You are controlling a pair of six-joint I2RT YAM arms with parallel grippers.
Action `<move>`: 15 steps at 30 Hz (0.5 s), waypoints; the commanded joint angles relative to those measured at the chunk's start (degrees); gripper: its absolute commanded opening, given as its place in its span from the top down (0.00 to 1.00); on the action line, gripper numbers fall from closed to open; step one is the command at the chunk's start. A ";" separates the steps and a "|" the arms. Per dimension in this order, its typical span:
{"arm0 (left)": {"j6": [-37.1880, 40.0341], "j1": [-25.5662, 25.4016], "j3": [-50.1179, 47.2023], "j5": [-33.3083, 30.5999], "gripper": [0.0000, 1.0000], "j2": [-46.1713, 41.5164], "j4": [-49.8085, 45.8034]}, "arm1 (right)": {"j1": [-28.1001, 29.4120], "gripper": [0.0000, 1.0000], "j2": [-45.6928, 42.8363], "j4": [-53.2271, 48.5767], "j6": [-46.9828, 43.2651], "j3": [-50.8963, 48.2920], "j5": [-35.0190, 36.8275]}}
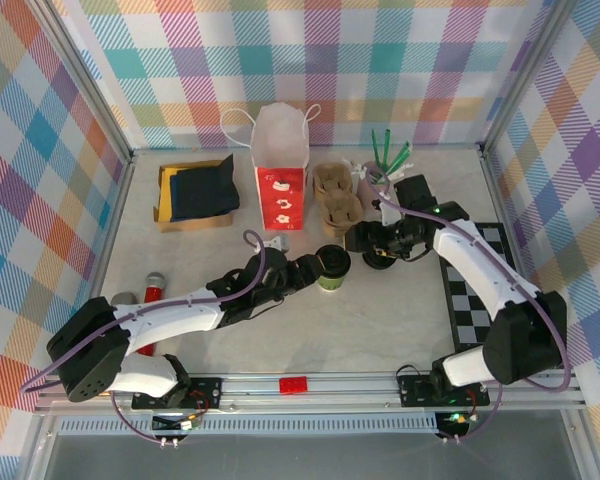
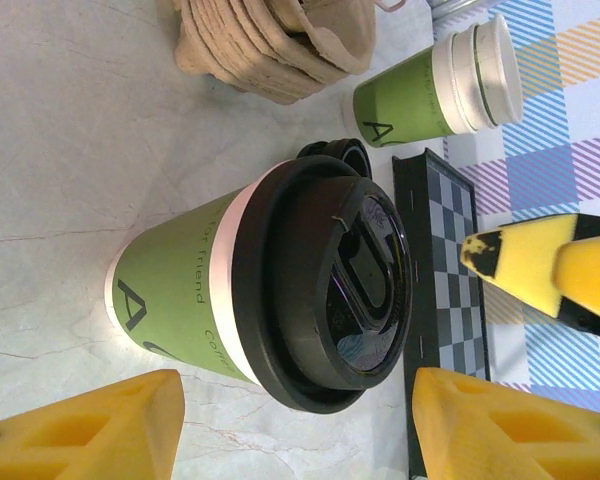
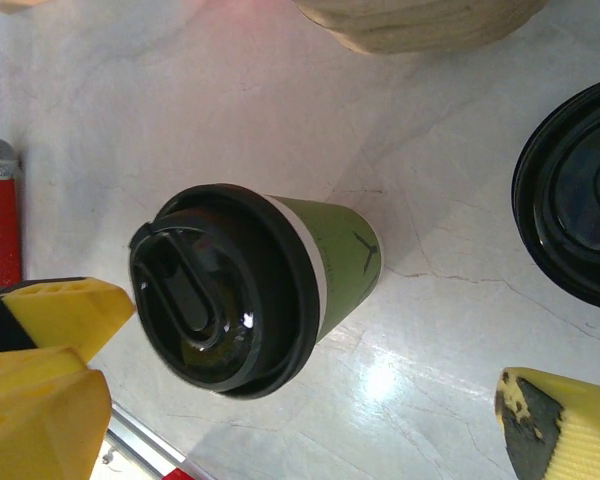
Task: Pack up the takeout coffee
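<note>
Left gripper (image 2: 295, 428) stands parted either side of the small green paper cup with a black plastic lid (image 2: 280, 295) on the pale marble table (image 1: 380, 330) — seemingly not touching it. Just beyond, the right gripper (image 3: 302, 388) is spread wide, empty — brown cardboard carriers (image 1: 337, 195) behind.

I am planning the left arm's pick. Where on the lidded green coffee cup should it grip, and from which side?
Grip the coffee cup on its green paper wall, just under the black lid, coming level from where the left gripper is. The cup stands upright, and the overhanging lid rim should stop slipping.
</note>
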 commanded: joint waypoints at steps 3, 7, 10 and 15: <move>1.58 0.04 2.81 -0.25 0.38 2.53 -0.84 | -0.19 0.03 2.50 0.79 -2.26 1.45 -2.14; 2.47 -0.02 4.00 -0.62 0.38 3.53 -1.97 | -0.11 0.03 3.79 1.25 -2.57 1.43 -2.73; 2.56 0.00 4.27 -0.89 0.38 3.99 -2.11 | 0.26 0.04 4.59 1.55 -2.70 1.43 -2.76; 2.58 -0.04 4.76 -1.09 0.38 5.26 -2.09 | 1.03 0.05 5.81 2.19 -2.90 1.39 -3.27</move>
